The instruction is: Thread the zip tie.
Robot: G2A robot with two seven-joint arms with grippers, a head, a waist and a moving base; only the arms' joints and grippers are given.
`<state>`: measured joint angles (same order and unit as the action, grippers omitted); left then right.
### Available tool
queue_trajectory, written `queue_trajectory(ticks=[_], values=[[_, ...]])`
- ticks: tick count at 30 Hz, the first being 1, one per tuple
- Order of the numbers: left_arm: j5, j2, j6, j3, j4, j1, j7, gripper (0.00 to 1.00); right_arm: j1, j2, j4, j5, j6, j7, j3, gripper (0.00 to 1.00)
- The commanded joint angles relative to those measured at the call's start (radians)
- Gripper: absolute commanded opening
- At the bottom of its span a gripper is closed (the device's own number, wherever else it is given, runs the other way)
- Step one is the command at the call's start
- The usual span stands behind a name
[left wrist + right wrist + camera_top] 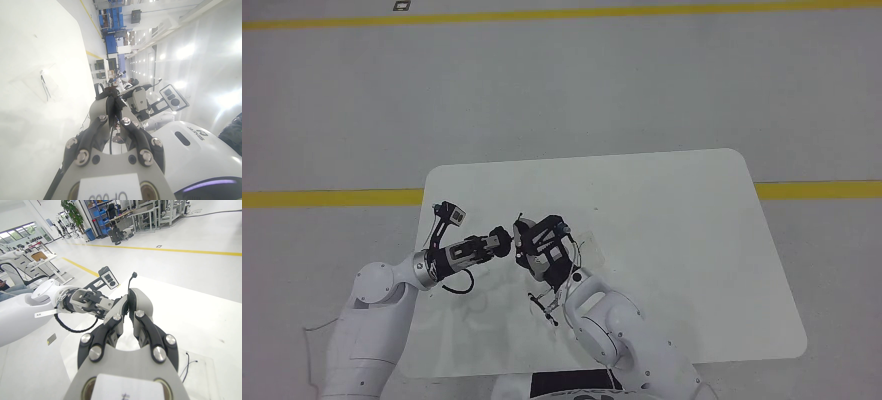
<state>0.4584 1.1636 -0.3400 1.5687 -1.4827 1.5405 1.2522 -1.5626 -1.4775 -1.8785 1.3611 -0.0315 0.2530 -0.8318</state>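
Note:
A thin black zip tie (129, 282) stands up out of my right gripper (129, 295), which is shut on its strap; the square head (134, 274) sticks out above the fingertips. My left gripper (111, 94) faces the right one tip to tip, well above the white table (672, 220). It is shut too, with a thin black strap (111, 138) running back between its fingers. In the top view the left gripper (502, 241) and right gripper (526, 246) meet near the table's left part, with the tie's head (519, 216) just above them.
A clear plastic sheet with spare black zip ties (187, 364) lies on the table beside the right arm; the same spare ties (45, 88) (543, 306) lie near the table's middle. The table's right half is bare.

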Motion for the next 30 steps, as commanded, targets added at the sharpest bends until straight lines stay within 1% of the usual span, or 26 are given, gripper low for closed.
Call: queue_trajectory(ticks=[1, 30], values=[[0.000, 0.000, 0.000, 0.000, 0.000, 0.000, 0.000, 0.00, 0.001, 0.000, 0.000, -0.002, 0.002, 0.000, 0.001, 0.00], [0.000, 0.000, 0.000, 0.000, 0.000, 0.000, 0.000, 0.00, 0.025, 0.003, 0.021, -0.040, 0.006, 0.000, 0.023, 0.00]])
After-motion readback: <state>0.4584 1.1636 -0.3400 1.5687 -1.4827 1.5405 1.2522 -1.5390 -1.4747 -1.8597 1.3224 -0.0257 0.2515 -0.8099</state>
